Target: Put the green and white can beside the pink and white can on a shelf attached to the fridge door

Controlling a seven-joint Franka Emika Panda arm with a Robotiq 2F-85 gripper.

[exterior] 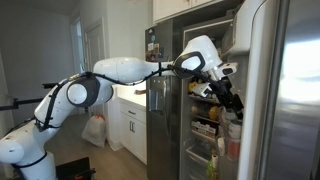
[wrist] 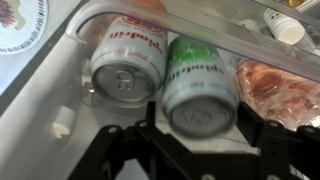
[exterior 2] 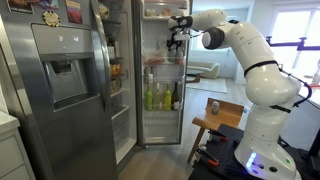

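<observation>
Hovers at green and white can, end effector spread wide. Risks snagging it backing out, toppling pink and white can.

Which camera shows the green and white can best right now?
Wrist view: the green and white can sits close up, lid and label visible, beside the pink and white can. In both exterior views only the end effector shows at the fridge door; the can is not discernible.
</observation>
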